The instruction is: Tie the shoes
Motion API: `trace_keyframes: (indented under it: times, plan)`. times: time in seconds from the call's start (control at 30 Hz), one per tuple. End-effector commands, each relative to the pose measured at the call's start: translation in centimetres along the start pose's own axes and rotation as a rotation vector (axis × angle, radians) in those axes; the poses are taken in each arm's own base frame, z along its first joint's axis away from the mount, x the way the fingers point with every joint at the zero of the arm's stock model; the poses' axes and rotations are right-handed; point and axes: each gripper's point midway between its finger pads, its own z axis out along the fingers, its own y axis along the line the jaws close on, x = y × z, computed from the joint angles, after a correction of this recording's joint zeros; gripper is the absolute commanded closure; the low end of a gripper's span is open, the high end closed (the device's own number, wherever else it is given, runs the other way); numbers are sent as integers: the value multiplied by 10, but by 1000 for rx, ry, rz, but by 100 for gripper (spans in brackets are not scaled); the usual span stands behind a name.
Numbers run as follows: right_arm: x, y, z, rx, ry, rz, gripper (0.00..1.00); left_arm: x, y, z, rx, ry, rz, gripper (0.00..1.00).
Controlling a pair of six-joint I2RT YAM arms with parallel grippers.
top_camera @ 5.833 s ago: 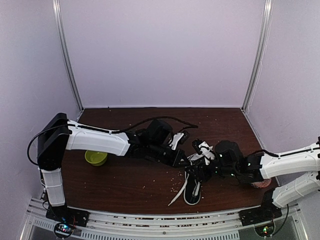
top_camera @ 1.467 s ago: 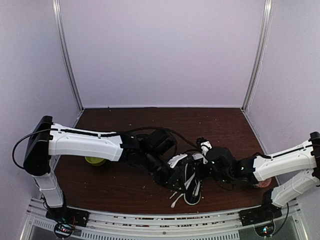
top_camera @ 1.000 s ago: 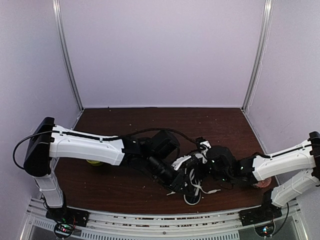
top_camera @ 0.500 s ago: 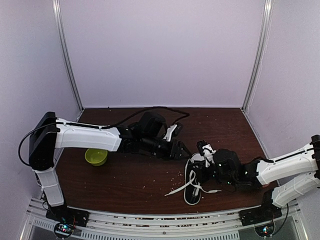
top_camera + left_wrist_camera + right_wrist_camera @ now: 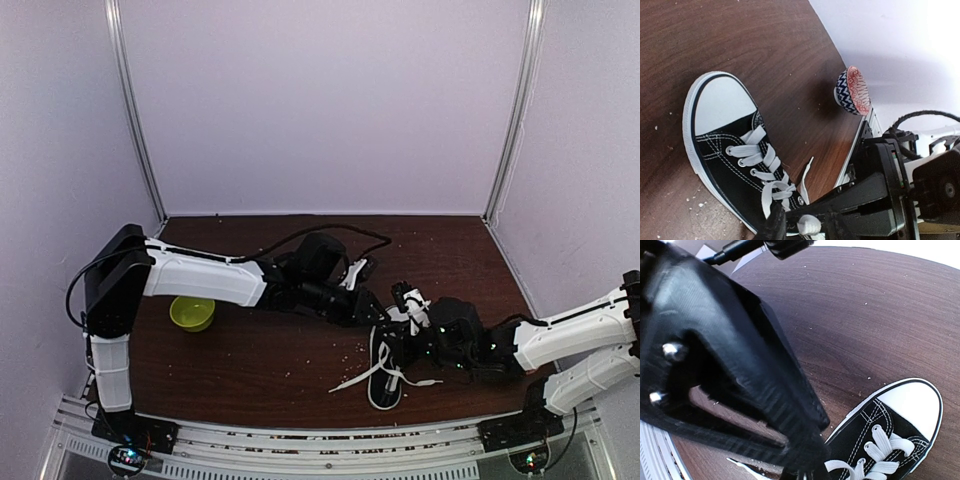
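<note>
- At the middle of the dark wooden surface (image 5: pixel 250 365), the black sneaker (image 5: pixel 384 388) is sitting sole-down, its white toe cap pointing away from the near edge, with both arms crowding in over its toe-side half.
- The white laces (image 5: pixel 350 381) are trailing loose off either side of the shoe, their ends resting on the wood. No bow is showing, so the tying is judged to be at an early stage.
- The left fingers (image 5: pixel 774 225) are hovering just by the top eyelets with a bit of lace showing between them; whether they are pinching it cannot be told.
- The right fingers (image 5: pixel 400 340) are sitting close beside the tongue, but a black housing is filling the right wrist view, so their grip cannot be told either.
- Doing this step well is likely calling for one lace per side, taken near the eyelets, slack drawn out evenly, and the shoe kept from sliding while the strands are crossing.
- The green bowl (image 5: pixel 192 313) and the patterned bowl (image 5: pixel 852 91) are standing off to the sides.
</note>
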Motion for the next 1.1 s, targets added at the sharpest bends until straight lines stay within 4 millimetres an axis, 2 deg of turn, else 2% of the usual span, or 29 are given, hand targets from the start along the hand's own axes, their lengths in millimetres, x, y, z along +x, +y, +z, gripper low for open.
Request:
trace_keyframes:
  times: [0.0,0.07,0.1,0.27,0.33,0.4,0.47,0.57,0.67,0.8,0.93,1.07]
  plan:
    - [-6,2,-2,-13,-22,-6,100,-7,-12,5,52,-10,17,86]
    - [-7,1,-3,-7,-27,-6,93,-4,-11,6,56,0,12,97]
    - [-9,0,-4,-4,-29,-7,85,-3,-10,6,56,5,10,100]
    - [-8,-5,-16,25,4,-15,49,3,-6,6,49,16,15,100]
    - [-3,-8,-23,32,28,-15,40,5,-3,7,43,23,16,100]
    - [7,-13,-31,36,63,-11,36,6,-3,6,39,26,23,100]
    - [20,-15,-37,24,100,2,36,8,-1,6,31,32,29,100]
    - [42,-15,-40,-10,165,35,43,10,1,7,22,42,37,100]
    - [57,-12,-40,-43,198,72,50,10,1,6,20,48,43,100]
    - [67,-8,-37,-70,232,94,56,11,2,7,16,51,44,100]
    - [75,-3,-35,-93,256,108,56,11,4,7,11,48,44,100]
    - [81,-4,-36,-93,273,116,60,10,3,7,10,46,46,100]
